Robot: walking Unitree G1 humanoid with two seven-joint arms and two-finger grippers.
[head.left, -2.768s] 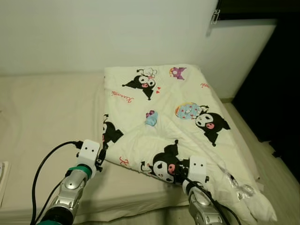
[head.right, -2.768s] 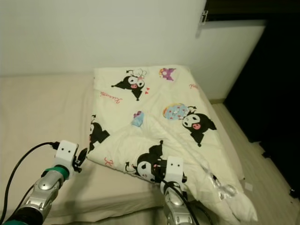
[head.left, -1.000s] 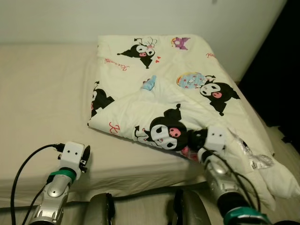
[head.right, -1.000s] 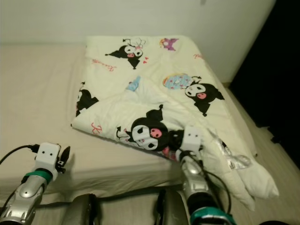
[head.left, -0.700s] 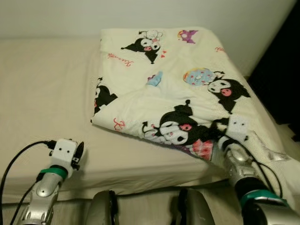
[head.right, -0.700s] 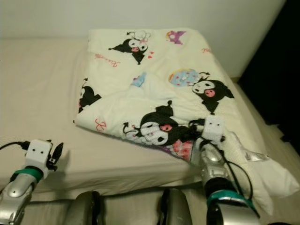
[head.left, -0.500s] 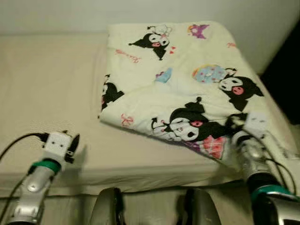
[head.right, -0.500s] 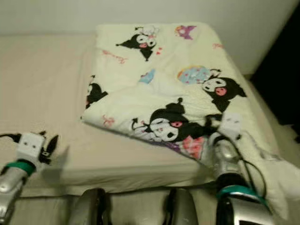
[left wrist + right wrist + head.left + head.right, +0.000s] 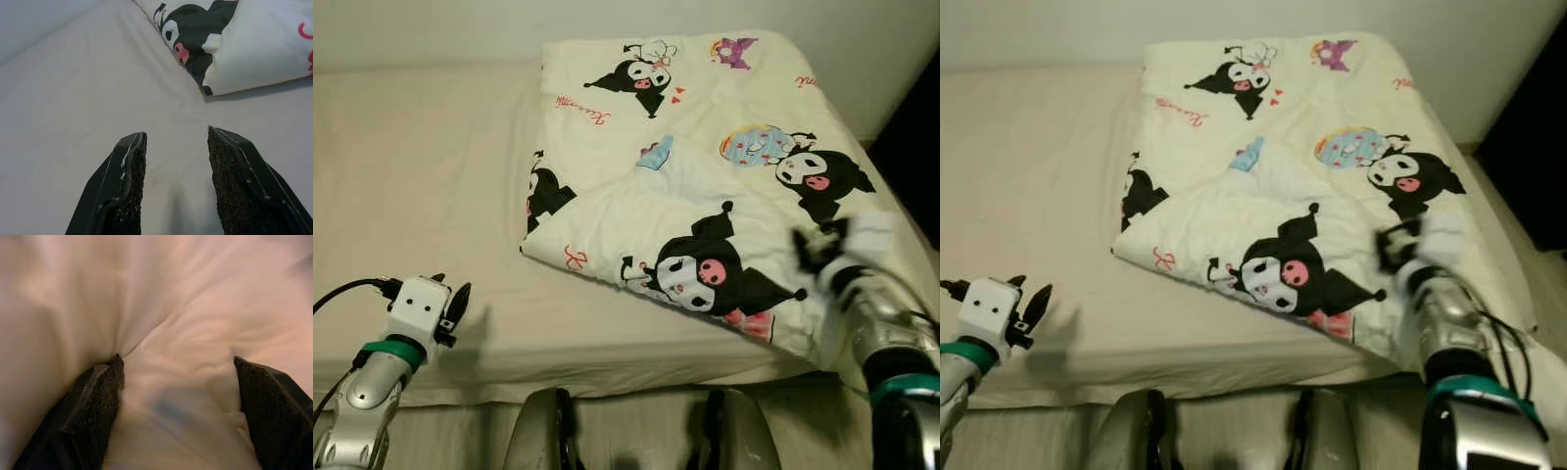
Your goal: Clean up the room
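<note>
Mid-step: tidying blanket [image 9: 705, 186] lying folded on right half of bed [image 9: 421, 176]. Right pincer [image 9: 822, 250] at near-right edge, open w/ cloth bunched between fingers, prob. not clamped yet. Left pincer [image 9: 458, 304] open, empty, over bare sheet. Next: close on fabric, then pull.

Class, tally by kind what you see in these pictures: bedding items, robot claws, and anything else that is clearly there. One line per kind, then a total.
Cartoon-print quilt: 1
Beige mattress: 1
Robot claws, left claw and right claw: 2
Total: 4
</note>
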